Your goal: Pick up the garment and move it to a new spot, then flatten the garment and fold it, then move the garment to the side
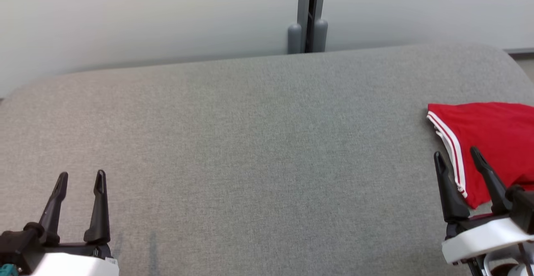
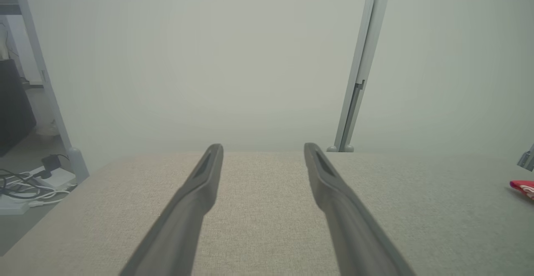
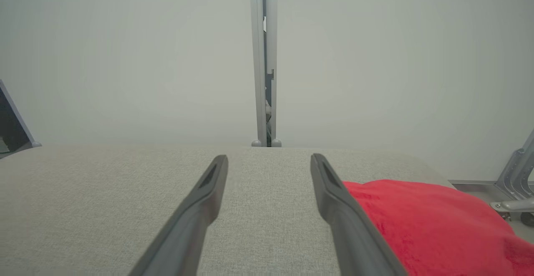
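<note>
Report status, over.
Left gripper open, empty. Right gripper open, empty, beside red garment. Garment looks folded, at table right end. Nothing in the way.

we are looking at our left gripper (image 1: 81, 173): two long, tapering black fingers (image 1: 99, 209) on a black base, a glossy white wrist shell (image 1: 71, 265) behind, a teal fitting (image 1: 7, 269) at its edge. our right gripper (image 1: 456, 151) is matching it, thin dark cables (image 1: 523, 254) hanging beneath.

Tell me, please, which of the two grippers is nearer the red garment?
The right gripper, at the striped edge of the red garment; the left gripper is far across the grey surface.
</note>
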Controlling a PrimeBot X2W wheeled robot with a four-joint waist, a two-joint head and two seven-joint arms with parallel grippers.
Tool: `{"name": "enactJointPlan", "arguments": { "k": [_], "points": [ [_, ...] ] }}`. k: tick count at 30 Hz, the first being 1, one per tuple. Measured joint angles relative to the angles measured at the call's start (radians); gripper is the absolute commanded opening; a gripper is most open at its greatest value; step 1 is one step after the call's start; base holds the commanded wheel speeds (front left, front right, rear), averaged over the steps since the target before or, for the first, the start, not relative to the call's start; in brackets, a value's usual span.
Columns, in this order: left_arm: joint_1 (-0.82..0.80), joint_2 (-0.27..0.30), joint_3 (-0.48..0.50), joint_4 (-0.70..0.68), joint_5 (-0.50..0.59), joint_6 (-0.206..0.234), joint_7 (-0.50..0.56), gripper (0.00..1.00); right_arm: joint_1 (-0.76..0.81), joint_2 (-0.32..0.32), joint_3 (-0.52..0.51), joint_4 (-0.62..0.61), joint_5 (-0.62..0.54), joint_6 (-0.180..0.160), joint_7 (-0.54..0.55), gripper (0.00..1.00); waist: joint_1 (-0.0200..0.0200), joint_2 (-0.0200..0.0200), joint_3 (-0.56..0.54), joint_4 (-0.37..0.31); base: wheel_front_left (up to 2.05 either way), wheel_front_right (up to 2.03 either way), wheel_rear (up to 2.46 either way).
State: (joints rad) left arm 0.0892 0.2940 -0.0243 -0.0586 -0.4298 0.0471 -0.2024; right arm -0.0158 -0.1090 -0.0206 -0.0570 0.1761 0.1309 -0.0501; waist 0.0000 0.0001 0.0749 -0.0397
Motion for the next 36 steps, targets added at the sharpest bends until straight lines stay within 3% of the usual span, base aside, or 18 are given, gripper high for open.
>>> {"name": "enactJointPlan", "arguments": {
  "k": [12,36],
  "points": [
    [0.070,0.001,-0.025,-0.029,0.000,0.013,0.040,1.00,0.100,0.008,-0.036,-0.037,0.019,0.000,0.048,1.00,0.0000,0.0000,-0.091,0.014,0.00,0.00,0.00],
    [0.086,0.011,-0.043,-0.049,-0.005,0.029,0.067,1.00,0.128,0.018,-0.057,-0.075,0.024,0.000,0.068,1.00,0.0000,0.0000,-0.107,0.019,0.00,0.00,0.00]
  ]
}}
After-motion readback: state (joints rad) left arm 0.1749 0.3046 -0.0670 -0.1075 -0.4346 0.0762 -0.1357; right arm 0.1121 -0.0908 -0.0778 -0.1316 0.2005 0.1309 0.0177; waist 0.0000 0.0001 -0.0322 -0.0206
